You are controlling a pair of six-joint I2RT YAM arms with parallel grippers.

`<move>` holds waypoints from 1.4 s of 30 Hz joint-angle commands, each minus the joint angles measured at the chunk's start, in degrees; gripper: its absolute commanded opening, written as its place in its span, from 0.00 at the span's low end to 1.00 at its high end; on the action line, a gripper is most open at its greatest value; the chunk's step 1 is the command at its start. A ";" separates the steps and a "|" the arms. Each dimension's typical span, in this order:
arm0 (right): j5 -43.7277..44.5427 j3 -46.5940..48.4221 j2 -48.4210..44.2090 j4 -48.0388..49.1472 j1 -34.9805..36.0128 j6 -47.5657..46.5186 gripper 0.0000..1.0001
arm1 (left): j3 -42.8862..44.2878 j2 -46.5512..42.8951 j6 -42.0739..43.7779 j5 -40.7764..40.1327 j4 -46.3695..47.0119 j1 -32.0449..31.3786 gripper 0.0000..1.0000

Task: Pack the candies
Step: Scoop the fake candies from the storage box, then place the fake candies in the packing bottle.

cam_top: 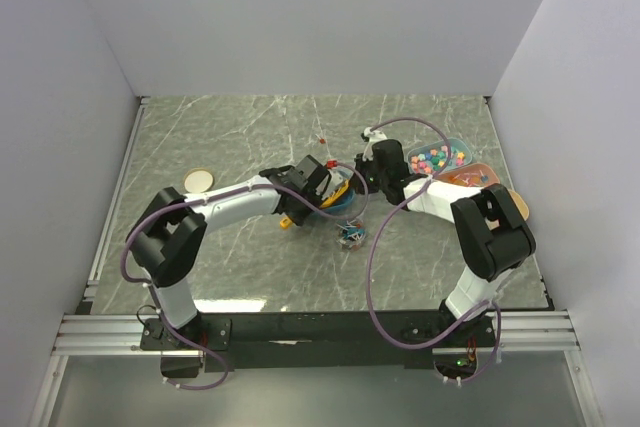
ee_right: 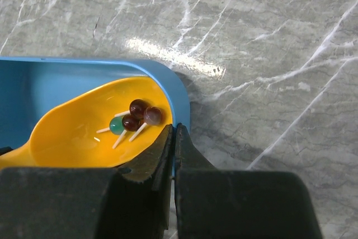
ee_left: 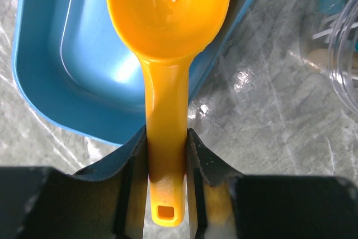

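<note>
A round wooden lid (cam_top: 198,180) lies at the far left of the grey marbled counter (cam_top: 230,127), well apart from everything else. The left gripper (ee_left: 166,138) reaches toward the middle, its jaws clamped on the handle of a yellow scoop (ee_left: 168,15) just above the square hole at the handle's end. The scoop's bowl hangs over a blue tray (ee_left: 50,82) at the centre of the counter. In the right wrist view, four small lollipops (ee_right: 137,117) on white sticks, three dark red and one green, rest together in the bowl of the scoop near the tray's curved corner. The candies (cam_top: 350,237), a small heap of mostly blue and dark pieces, sit in a clear round container just in front of the tray, touching neither arm. The right gripper (ee_right: 173,130) meets the tray from the right, its jaws pinched nearly together on the tray's rim. Farther right, a clear tub holds pastel sweets (cam_top: 435,160), and orange-red sweets (cam_top: 468,178) lie just beside it at the counter's right edge.
</note>
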 commanded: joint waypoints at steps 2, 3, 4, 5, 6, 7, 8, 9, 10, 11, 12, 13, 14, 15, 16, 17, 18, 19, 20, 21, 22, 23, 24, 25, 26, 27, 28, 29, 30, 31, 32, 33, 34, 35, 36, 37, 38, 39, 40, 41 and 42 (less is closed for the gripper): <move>-2.99 2.88 0.46 -0.13 -0.08 1.21 0.00 | -1.77 -4.32 0.80 4.49 9.07 0.82 0.01; -2.55 3.31 0.46 -0.39 -0.51 0.95 0.00 | -2.03 -4.68 0.97 4.49 9.25 1.08 0.01; -2.29 3.49 0.72 -0.74 -0.60 0.68 0.00 | -2.30 -5.03 0.98 4.41 9.33 1.35 0.01; -1.85 3.67 0.73 -1.18 -0.60 0.42 0.00 | -2.82 -5.64 1.06 3.88 9.51 1.52 0.01; -0.97 4.28 0.81 -1.88 -0.60 0.24 0.00 | -3.00 -5.91 1.15 3.88 9.51 1.79 0.01; -0.62 4.46 0.90 -2.24 -0.69 -0.11 0.00 | -3.18 -6.26 1.24 3.70 9.60 2.05 0.01; -0.18 4.72 1.16 -2.59 -0.61 -0.20 0.00 | -3.35 -7.13 1.33 3.53 9.60 2.14 0.01; 0.26 5.24 1.34 -3.20 -0.60 -0.28 0.00 | -3.53 -7.49 1.33 3.53 9.60 2.57 0.01; 1.14 5.60 1.60 -3.56 -0.52 -0.46 0.00 | -3.62 -8.02 1.41 3.79 9.60 2.75 0.01; 1.41 5.86 1.87 -4.00 -0.60 -0.55 0.00 | -3.88 -9.06 1.50 4.05 9.69 2.93 0.01; 1.76 6.21 1.95 -4.26 -0.60 -0.64 0.00 | -3.97 -9.60 1.94 4.23 9.69 3.37 0.01; 2.11 6.48 2.22 -4.52 -0.60 -0.72 0.00 | -3.97 -10.04 2.12 4.40 9.51 3.54 0.01; 2.29 6.74 2.39 -4.70 -0.60 -0.99 0.05 | -3.97 -10.91 2.47 4.41 9.34 3.63 0.01; 2.37 7.27 2.48 -5.31 -0.60 -0.99 0.08 | -3.97 -11.36 3.08 4.32 8.73 3.72 0.01; 2.55 7.44 2.66 -5.67 -0.60 -1.07 0.10 | -4.06 -11.80 3.43 4.41 8.46 3.81 0.01; 2.90 7.71 2.92 -5.93 -0.60 -1.08 0.13 | -4.14 -12.84 3.78 4.41 8.28 3.81 0.01; 3.08 7.88 3.01 -6.02 -0.52 -0.99 0.15 | -4.32 -13.38 4.48 4.41 8.11 3.90 0.01; 3.25 7.97 3.10 -6.20 -0.69 -1.07 0.18 | -4.49 -13.82 4.84 4.49 7.67 3.98 0.01; 3.43 8.06 3.27 -6.37 -0.52 -1.08 0.22 | -4.58 -14.78 5.10 4.49 7.32 3.99 0.01; 3.43 8.15 3.27 -6.55 -0.60 -1.08 0.25 | -4.76 -15.22 5.72 4.49 6.88 4.07 0.01; 3.52 8.32 3.19 -6.55 -0.52 -0.99 0.31 | -4.93 -16.27 6.16 4.67 5.92 4.07 0.01; 3.61 8.33 3.01 -6.72 -0.69 -0.90 0.34 | -5.02 -16.98 6.51 4.76 5.39 4.07 0.01; 4.04 8.33 2.66 -7.16 -0.61 -0.81 0.38 | -5.28 -17.77 7.64 4.93 4.68 4.07 0.01; 4.31 8.41 2.22 -7.25 -0.60 -0.64 0.40 | -5.63 -18.65 8.26 5.54 4.15 4.07 0.01; 4.92 8.33 1.26 -7.77 -0.69 -0.55 0.46 | -5.90 -20.40 9.14 5.90 2.84 4.07 0.01; 6.14 8.24 0.47 -8.13 -0.69 -0.37 0.50 | -6.16 -21.28 10.89 5.99 2.14 4.07 0.01; 6.68 8.15 -0.15 -8.39 -0.87 -0.29 0.52 | -6.69 -22.25 11.95 6.25 1.52 4.07 0.01; 7.38 7.98 -1.63 -8.66 -1.04 -0.28 0.54 | -6.95 -23.91 13.09 6.95 -0.31 4.07 0.01; 8.17 7.54 -2.34 -9.35 -1.39 -0.20 0.55 | -7.13 -24.62 15.11 7.13 -1.20 3.99 0.01; 9.74 7.36 -3.05 -9.71 -2.35 0.06 0.59 | -7.05 -25.24 15.82 7.30 -2.43 3.99 0.01; 9.76 6.92 -4.53 -9.89 -2.97 0.33 0.61 | -6.87 -25.94 16.61 7.74 -3.75 3.99 0.01; 10.72 6.22 -5.42 -10.93 -3.59 0.50 0.61 | -6.61 -26.12 17.84 7.75 -6.72 3.99 0.01; 11.94 5.78 -6.30 -11.29 -4.90 0.94 0.63 | -5.91 -26.21 18.20 7.75 -8.05 3.81 0.01; 12.74 4.82 -8.31 -12.25 -5.52 1.21 0.65 | -5.47 -26.30 18.55 7.75 -9.37 3.64 0.01; 13.53 4.46 -9.37 -12.96 -5.96 1.30 0.66 | -5.03 -26.30 18.99 7.75 -12.00 2.76 0.01; 15.28 4.11 -10.34 -13.57 -6.58 1.65 0.69 | -4.24 -26.30 19.08 7.66 -13.07 2.06 0.01; 15.99 3.32 -12.61 -14.80 -6.76 1.82 0.70 | -3.80 -26.04 19.25 7.05 -14.38 1.27 0.01; 16.52 2.79 -13.85 -15.25 -6.76 2.09 0.72 | -3.27 -25.78 19.17 5.56 -15.53 -0.74 0.01; 16.96 2.27 -14.91 -15.77 -6.84 2.61 0.75 | -2.22 -25.34 18.99 4.68 -17.89 -1.72 0.01; 17.49 1.04 -17.09 -16.39 -6.85 3.14 0.76 | -1.51 -23.94 18.82 3.89 -19.22 -2.60 0.01; 17.93 0.33 -18.25 -16.65 -6.85 4.19 0.76 | -0.72 -23.06 18.12 1.96 -20.53 -4.26 0.01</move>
